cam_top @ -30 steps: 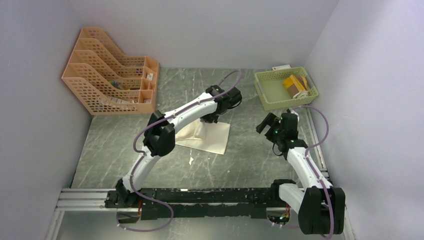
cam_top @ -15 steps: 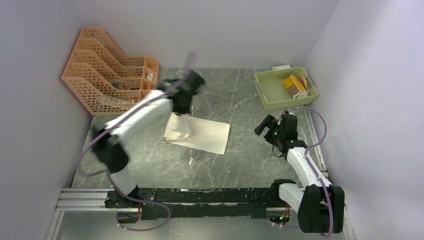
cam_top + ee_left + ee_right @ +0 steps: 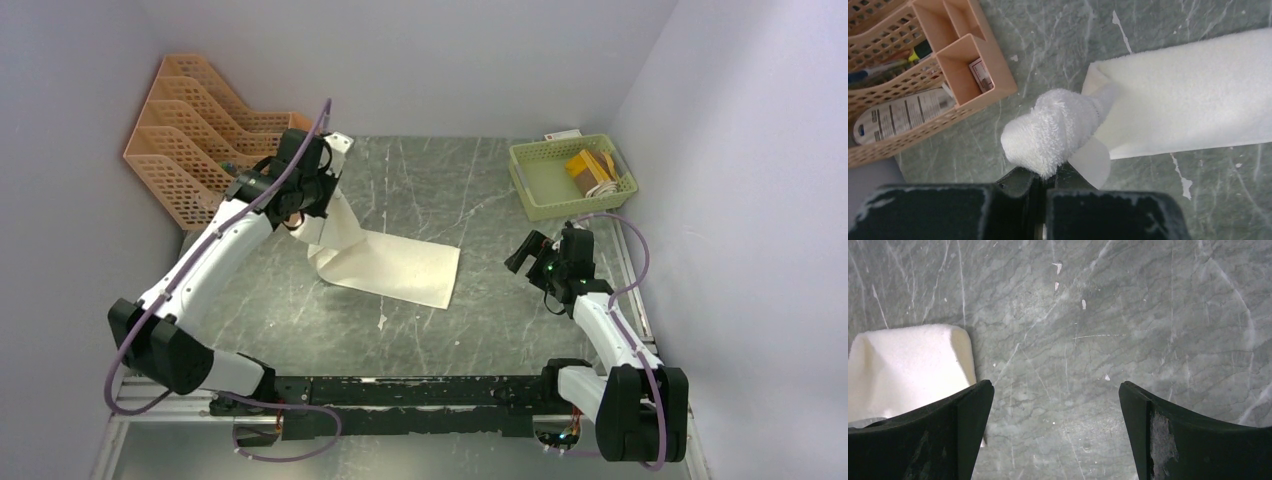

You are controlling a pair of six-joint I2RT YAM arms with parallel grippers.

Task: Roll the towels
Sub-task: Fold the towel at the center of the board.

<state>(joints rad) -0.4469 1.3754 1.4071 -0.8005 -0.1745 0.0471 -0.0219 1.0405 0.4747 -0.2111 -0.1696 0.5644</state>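
The cream-white towel (image 3: 400, 268) lies on the marble table, and its left end is lifted and bunched. My left gripper (image 3: 302, 212) is shut on that bunched end (image 3: 1053, 130), close to the orange organizer. The rest of the towel (image 3: 1188, 100) stretches flat to the right. In the left wrist view, my left gripper (image 3: 1045, 175) shows at the bottom edge. My right gripper (image 3: 520, 257) is open and empty above bare table, right of the towel. In the right wrist view, my right gripper (image 3: 1055, 405) has a towel corner (image 3: 908, 365) beside its left finger. A mustard-yellow and brown towel (image 3: 588, 170) lies rolled in the green basket.
An orange file organizer (image 3: 215, 150) stands at the back left, close to my left gripper, with papers and pens in it (image 3: 923, 75). A green basket (image 3: 540, 195) stands at the back right. A small white marking in the marble shows in front of the towel. Walls enclose three sides.
My left arm has swung from above the towel's middle to the left, toward the organizer, pulling the towel's left end up and out. The right gripper has barely moved.
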